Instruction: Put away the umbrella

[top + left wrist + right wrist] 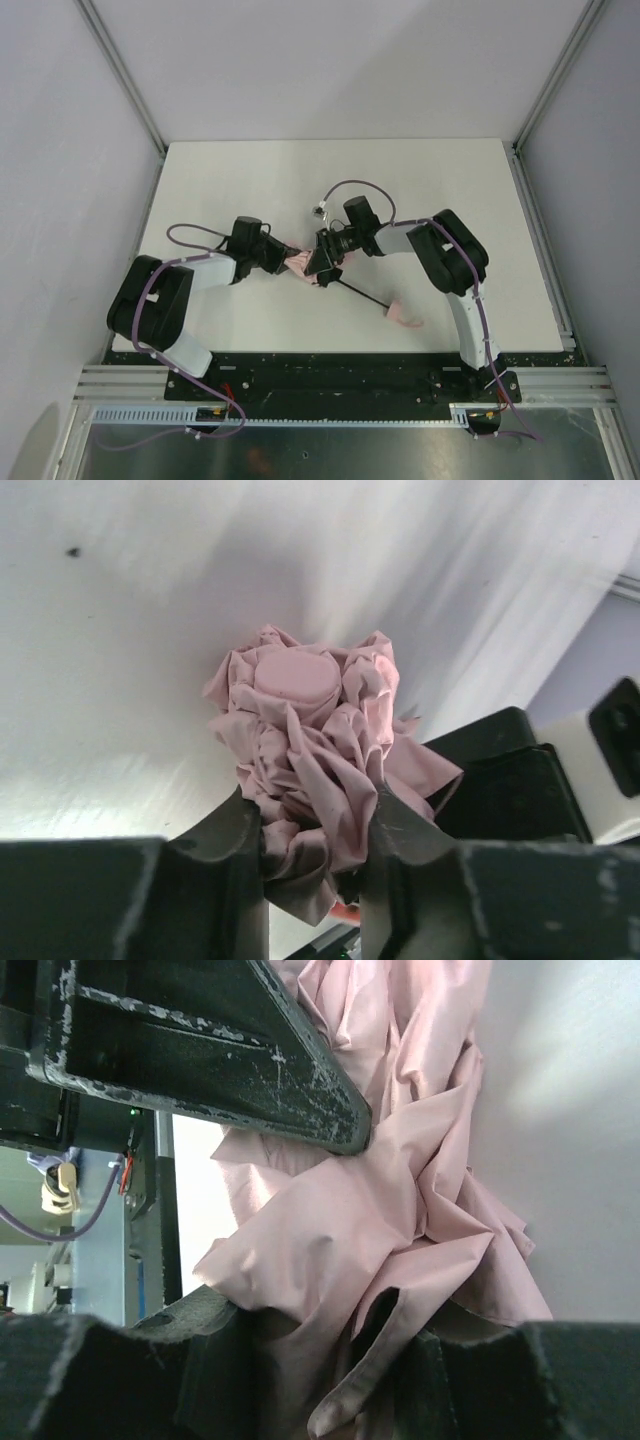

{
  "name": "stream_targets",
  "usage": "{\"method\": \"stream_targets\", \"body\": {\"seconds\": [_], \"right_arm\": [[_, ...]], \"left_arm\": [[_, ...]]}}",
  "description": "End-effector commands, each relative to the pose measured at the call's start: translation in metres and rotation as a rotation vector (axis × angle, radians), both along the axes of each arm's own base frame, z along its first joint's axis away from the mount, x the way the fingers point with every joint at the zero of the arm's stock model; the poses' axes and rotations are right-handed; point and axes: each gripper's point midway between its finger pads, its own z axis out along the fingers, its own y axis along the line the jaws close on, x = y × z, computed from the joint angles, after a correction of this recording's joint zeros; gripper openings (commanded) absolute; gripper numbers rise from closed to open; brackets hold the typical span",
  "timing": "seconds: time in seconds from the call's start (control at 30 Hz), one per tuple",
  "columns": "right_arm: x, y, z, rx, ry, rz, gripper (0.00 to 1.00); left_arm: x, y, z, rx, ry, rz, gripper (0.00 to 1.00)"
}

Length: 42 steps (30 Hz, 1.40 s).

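The umbrella's pale pink fabric is bunched between my two grippers at the middle of the table. Its thin black shaft runs down to the right to the small pink handle lying on the table. My left gripper is shut on the crumpled fabric, whose round pink cap faces the left wrist camera. My right gripper is shut on folds of the same fabric from the other side. The left gripper's dark finger shows at the top of the right wrist view.
The white table is walled by grey panels and metal rails at left, back and right. A small white connector on a cable lies just behind the right gripper. The black base rail runs along the near edge.
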Motion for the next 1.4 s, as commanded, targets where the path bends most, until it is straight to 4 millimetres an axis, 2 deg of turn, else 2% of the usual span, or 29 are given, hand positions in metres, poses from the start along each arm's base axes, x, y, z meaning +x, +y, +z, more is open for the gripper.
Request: {"method": "stream_targets", "body": {"seconds": [0.0, 0.03, 0.07, 0.2, 0.3, 0.4, 0.57, 0.73, 0.8, 0.97, 1.1, 1.17, 1.2, 1.3, 1.37], "right_arm": [[-0.052, -0.014, -0.039, -0.146, 0.169, 0.05, 0.0], [-0.046, -0.013, -0.035, -0.169, 0.144, 0.018, 0.02], [-0.039, -0.014, -0.031, -0.198, 0.111, -0.022, 0.08], [-0.015, -0.023, -0.015, -0.363, -0.059, -0.194, 0.51], [-0.004, -0.026, 0.001, -0.483, -0.28, -0.283, 0.78], [0.001, -0.027, 0.016, -0.584, -0.476, -0.345, 0.88], [0.006, -0.028, 0.023, -0.738, -0.697, -0.418, 0.91], [0.01, -0.02, 0.023, -0.855, -0.872, -0.466, 0.86], [0.014, -0.018, 0.017, -0.897, -0.904, -0.487, 0.78], [0.016, -0.011, 0.003, -0.896, -0.868, -0.471, 0.38], [0.015, -0.016, -0.017, -0.887, -0.772, -0.414, 0.07], [0.01, -0.017, -0.028, -0.859, -0.704, -0.36, 0.02], [0.007, -0.017, -0.035, -0.838, -0.663, -0.325, 0.01], [-0.005, -0.014, -0.048, -0.747, -0.52, -0.225, 0.0], [-0.015, -0.013, -0.053, -0.654, -0.399, -0.164, 0.0]], "left_arm": [[-0.019, 0.008, -0.032, 0.092, 0.021, -0.044, 0.09], [-0.021, 0.008, -0.031, 0.086, 0.021, -0.039, 0.05], [-0.022, 0.009, -0.03, 0.081, 0.02, -0.034, 0.02], [-0.028, 0.01, -0.027, 0.057, 0.029, -0.005, 0.0], [-0.032, 0.01, -0.025, 0.042, 0.066, 0.012, 0.0], [-0.034, 0.008, -0.023, 0.026, 0.096, 0.015, 0.0], [-0.035, 0.004, -0.02, 0.01, 0.128, 0.016, 0.0], [-0.041, 0.003, -0.021, 0.012, 0.178, 0.018, 0.0], [-0.043, 0.002, -0.02, 0.012, 0.19, 0.013, 0.0], [-0.051, -0.002, -0.022, 0.012, 0.213, 0.0, 0.0], [-0.052, -0.004, -0.021, 0.01, 0.209, -0.014, 0.0], [-0.05, -0.004, -0.019, 0.019, 0.191, -0.032, 0.02], [-0.048, -0.004, -0.018, 0.027, 0.178, -0.046, 0.13], [-0.046, -0.005, -0.016, 0.045, 0.15, -0.083, 0.64], [-0.047, -0.003, -0.017, 0.06, 0.136, -0.093, 0.89]]}}
